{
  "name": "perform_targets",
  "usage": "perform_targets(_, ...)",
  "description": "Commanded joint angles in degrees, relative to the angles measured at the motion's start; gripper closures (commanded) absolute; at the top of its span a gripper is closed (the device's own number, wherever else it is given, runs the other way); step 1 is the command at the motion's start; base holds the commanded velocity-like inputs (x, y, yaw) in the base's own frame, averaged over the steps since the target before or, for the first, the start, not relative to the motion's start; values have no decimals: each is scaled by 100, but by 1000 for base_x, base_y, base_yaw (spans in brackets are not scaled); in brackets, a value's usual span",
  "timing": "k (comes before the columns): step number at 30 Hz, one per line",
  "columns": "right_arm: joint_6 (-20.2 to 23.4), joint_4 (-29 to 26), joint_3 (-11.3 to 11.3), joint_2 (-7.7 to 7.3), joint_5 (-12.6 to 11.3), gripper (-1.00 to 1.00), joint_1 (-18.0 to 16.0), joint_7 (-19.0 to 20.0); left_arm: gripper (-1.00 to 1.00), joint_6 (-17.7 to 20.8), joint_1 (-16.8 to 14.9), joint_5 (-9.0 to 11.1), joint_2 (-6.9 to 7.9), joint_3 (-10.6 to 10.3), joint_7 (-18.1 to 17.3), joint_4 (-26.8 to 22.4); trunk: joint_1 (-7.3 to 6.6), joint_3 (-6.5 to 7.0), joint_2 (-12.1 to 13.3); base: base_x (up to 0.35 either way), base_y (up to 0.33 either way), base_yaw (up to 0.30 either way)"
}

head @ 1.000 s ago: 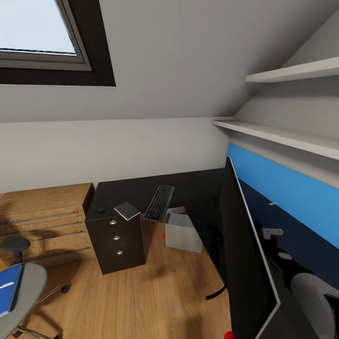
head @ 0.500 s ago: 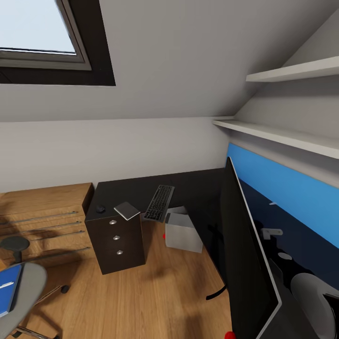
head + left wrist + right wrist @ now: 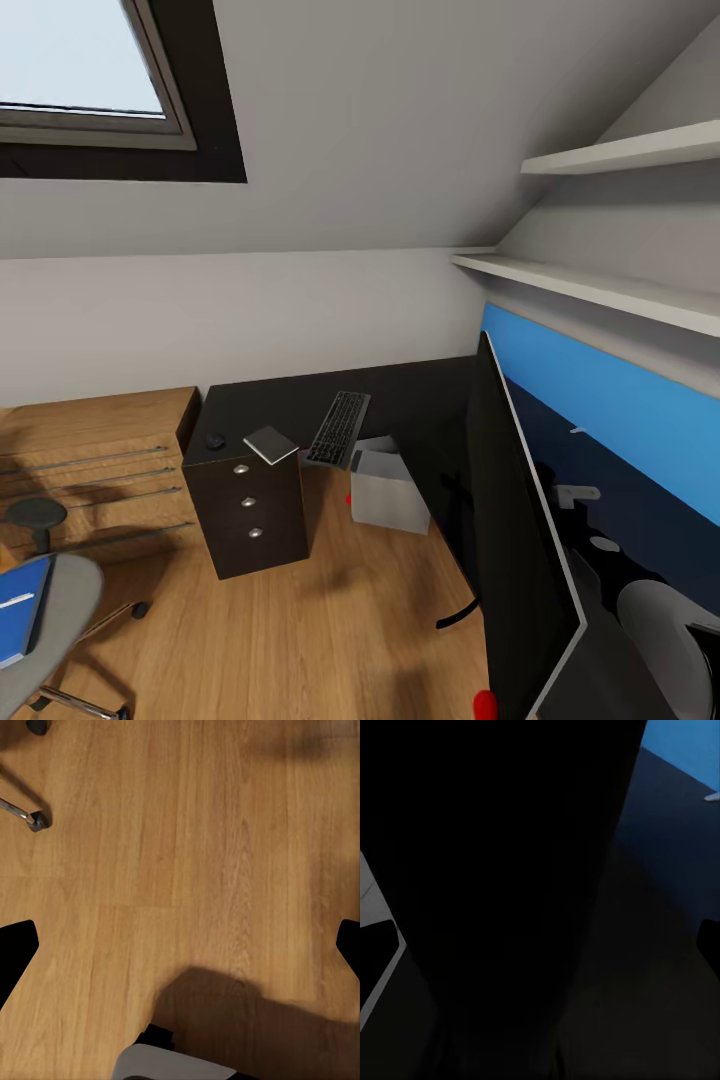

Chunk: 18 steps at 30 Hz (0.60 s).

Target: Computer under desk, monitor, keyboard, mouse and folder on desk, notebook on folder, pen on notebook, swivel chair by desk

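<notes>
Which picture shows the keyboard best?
The head view: the whole keyboard lies on the black desk, keys visible, beside the notebook. The left wrist view looks at wooden floor; the right wrist view at something big, dark and close.

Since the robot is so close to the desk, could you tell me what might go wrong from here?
The monitor stands very near the head camera, so a turn of the trunk or arms could knock it. The notebook lies at the desk corner above the drawers, partly overhanging, and a nudge may tip it off. The folder rests on the swivel chair; on castors, the chair could roll away when reached for.
</notes>
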Motion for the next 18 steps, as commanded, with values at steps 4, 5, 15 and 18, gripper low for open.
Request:
perform_targets(4, -18, 8, -50, -1, 53, -100, -6, 25, -100, -31, -6, 58, 5, -44, 42, 2, 2, -11, -9, -1, 0, 0)
perform_targets(5, -18, 8, -50, -2, 53, -100, -6, 25, -100, -31, -6, 57, 5, -45, 41, 2, 2, -11, -9, 0, 0, 0)
perform_targets(15, -30, 14, -50, -1, 130, -100, -6, 40, -100, -31, -5, 60, 5, -49, 43, 2, 2, -11, -9, 0, 0, 0)
perform_targets(18, -34, 23, -50, 0, 401, -100, -1, 47, -100, -30, -5, 60, 5, -49, 42, 2, 2, -11, -9, 0, 0, 0)
